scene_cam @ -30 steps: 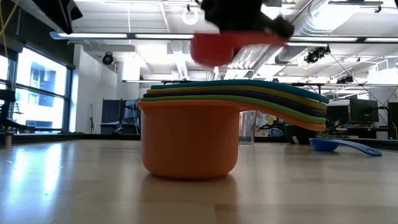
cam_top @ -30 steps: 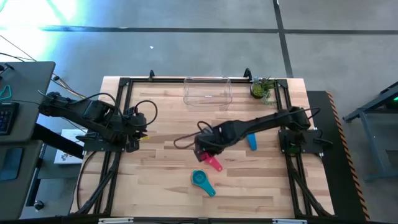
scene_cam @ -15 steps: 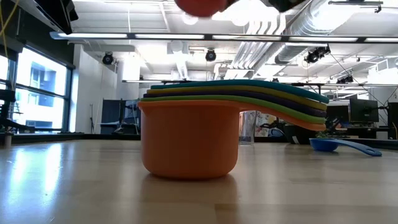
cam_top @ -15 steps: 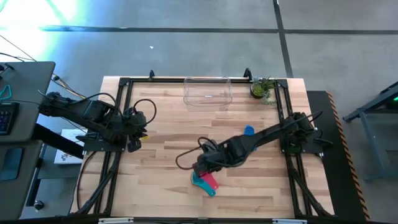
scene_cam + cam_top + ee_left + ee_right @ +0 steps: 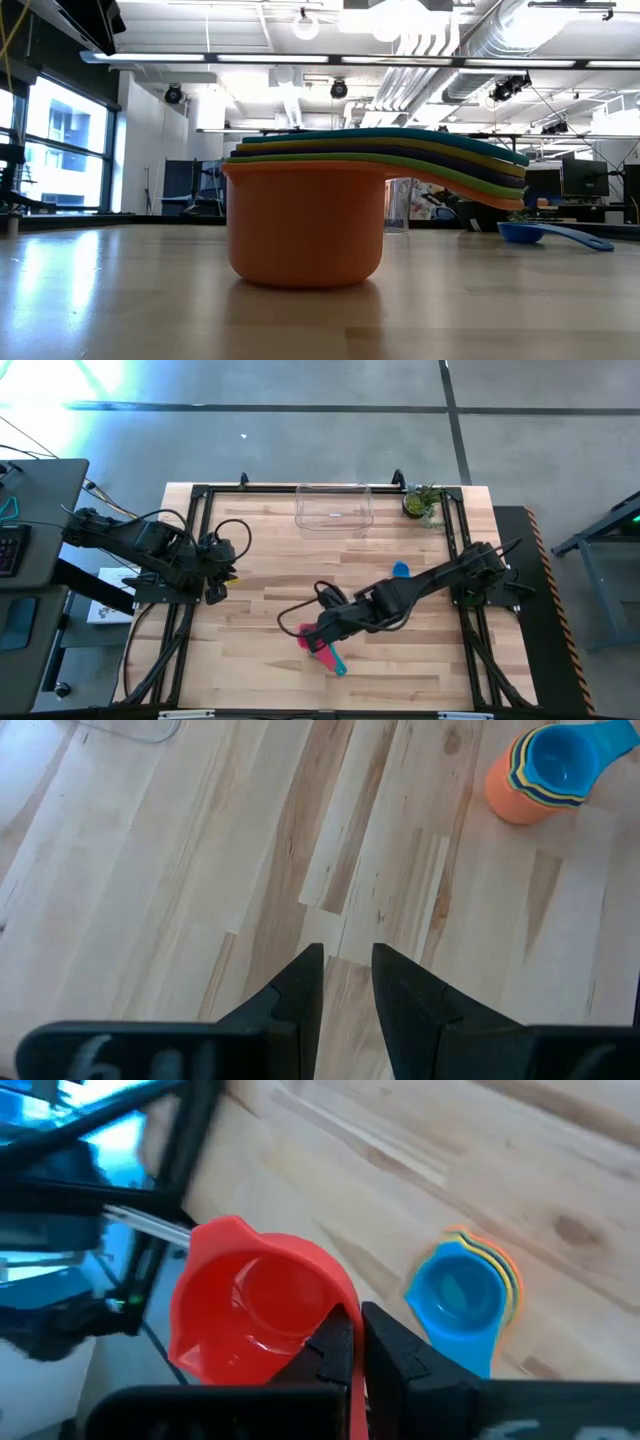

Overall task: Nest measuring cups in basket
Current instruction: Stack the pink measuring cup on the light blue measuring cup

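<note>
My right arm stretches diagonally from its mount across the table (image 5: 250, 560), high over the front-centre boards. The right gripper (image 5: 318, 637) has its fingers clamped on the handle of the red cup (image 5: 255, 1315). My left arm is folded at the table's left edge, left gripper (image 5: 347, 982) slightly parted, holding nothing.

We identify an industrial lab or workshop, polished concrete floor (image 5: 300, 440) with dark seams, butcher-block workbench (image 5: 270, 650) in a black frame, exposed ceiling ducts (image 5: 520, 35) and strip lights, tall windows (image 5: 60, 150), monitors (image 5: 580, 178) on distant desks.
</note>
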### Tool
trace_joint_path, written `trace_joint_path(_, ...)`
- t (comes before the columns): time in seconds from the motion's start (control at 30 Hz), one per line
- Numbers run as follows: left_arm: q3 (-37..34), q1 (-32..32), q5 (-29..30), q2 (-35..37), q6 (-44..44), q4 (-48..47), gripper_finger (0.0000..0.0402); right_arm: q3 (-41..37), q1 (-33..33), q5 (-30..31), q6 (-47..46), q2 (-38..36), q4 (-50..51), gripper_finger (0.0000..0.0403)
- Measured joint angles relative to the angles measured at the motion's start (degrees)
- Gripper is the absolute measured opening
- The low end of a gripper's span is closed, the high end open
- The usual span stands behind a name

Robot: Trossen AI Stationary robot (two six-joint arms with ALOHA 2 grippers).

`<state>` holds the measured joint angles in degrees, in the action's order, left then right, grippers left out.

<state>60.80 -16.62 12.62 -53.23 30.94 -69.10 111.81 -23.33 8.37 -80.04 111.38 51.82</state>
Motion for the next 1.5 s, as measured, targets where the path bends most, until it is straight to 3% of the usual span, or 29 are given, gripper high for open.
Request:
trace_joint_path(0.3,0.0,0.0,0.4,0.0,0.0,0.0,0.0078,2.7,1.4,-0.8,1.5,0.5,5.7,0.0000)
trace_joint_path(0.67,0.0,0.0,2.2,0.0,-0.1,0.0,0.0078,2.8,2.0,-10.6,2.6,8.2,6.0,0.0000)
trace_joint_path(1.5,0.0,0.0,2.2,0.0,0.0,0.0,0.0078,2.7,3.8,-14.4,3.2,15.5,11.8,0.0000)
